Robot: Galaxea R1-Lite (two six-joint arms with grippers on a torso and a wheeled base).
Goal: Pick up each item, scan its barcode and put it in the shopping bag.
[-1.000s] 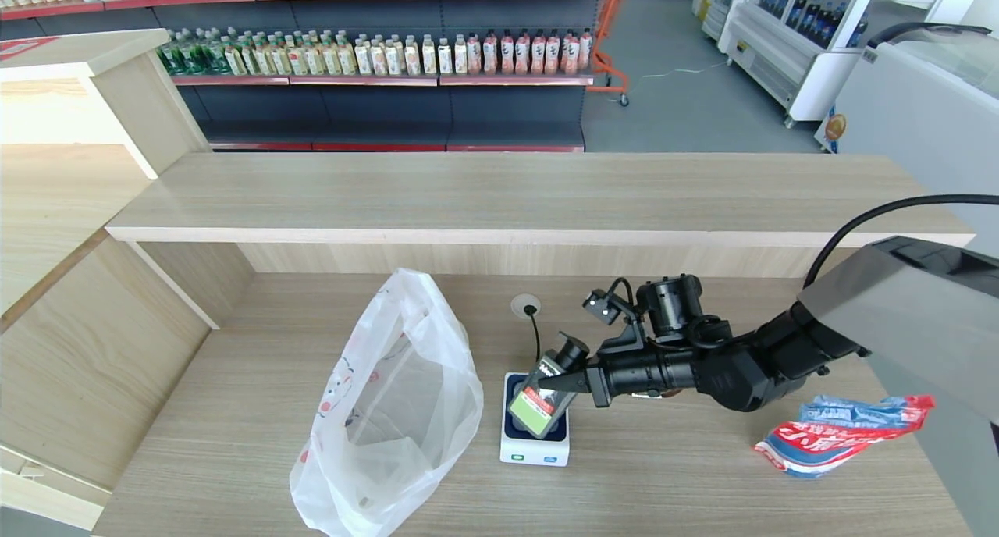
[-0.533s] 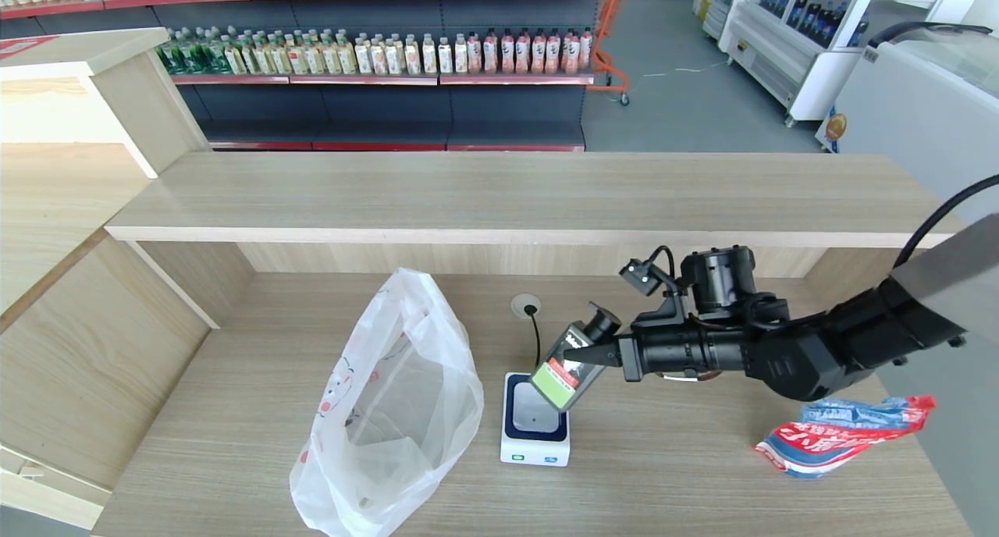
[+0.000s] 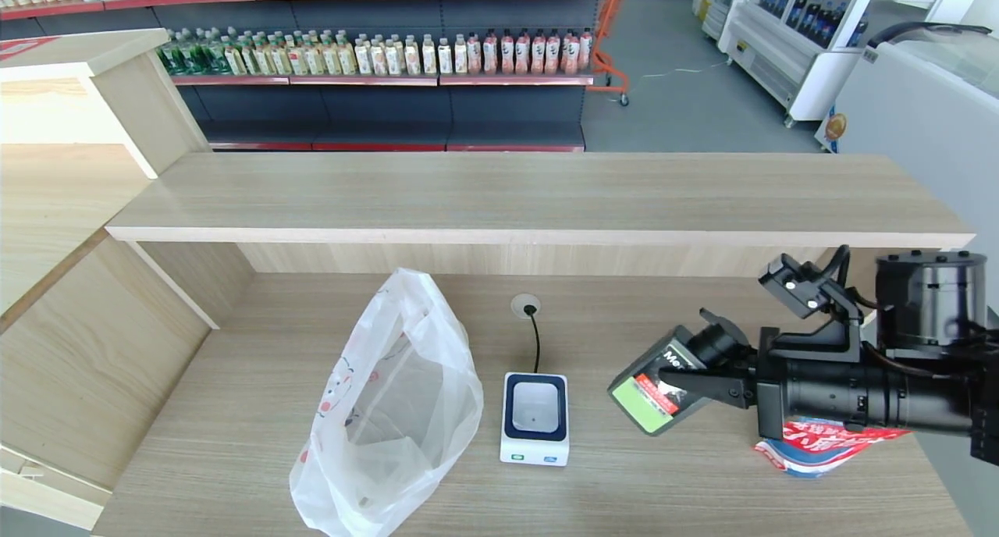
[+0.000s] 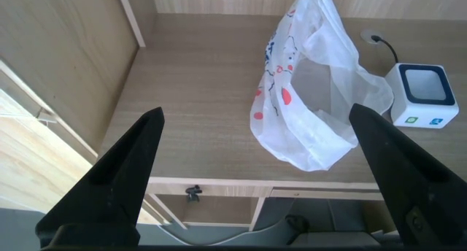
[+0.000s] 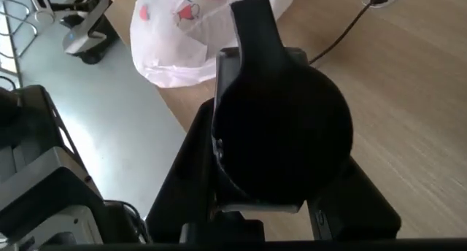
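Observation:
My right gripper (image 3: 688, 359) is shut on a dark bottle (image 3: 652, 387) with a black cap and a green and red label. It holds the bottle tilted above the desk, to the right of the white barcode scanner (image 3: 535, 417). In the right wrist view the bottle's black cap (image 5: 281, 134) sits between the two fingers. A white plastic shopping bag (image 3: 390, 412) stands open left of the scanner. A red and blue snack packet (image 3: 819, 446) lies on the desk under my right arm. My left gripper (image 4: 255, 116) hangs open above the desk's front edge, with the bag (image 4: 314, 98) and scanner (image 4: 423, 94) beyond it.
A raised wooden counter (image 3: 538, 197) runs along the back of the desk, with a side wall (image 3: 94, 365) on the left. The scanner's cable (image 3: 535, 334) leads to a grommet behind it. Shelves of drinks (image 3: 375, 53) and freezers stand in the shop beyond.
My right arm has carried the bottle away from above the scanner, off to the right and nearer to me. The bag, scanner and packet have not moved.

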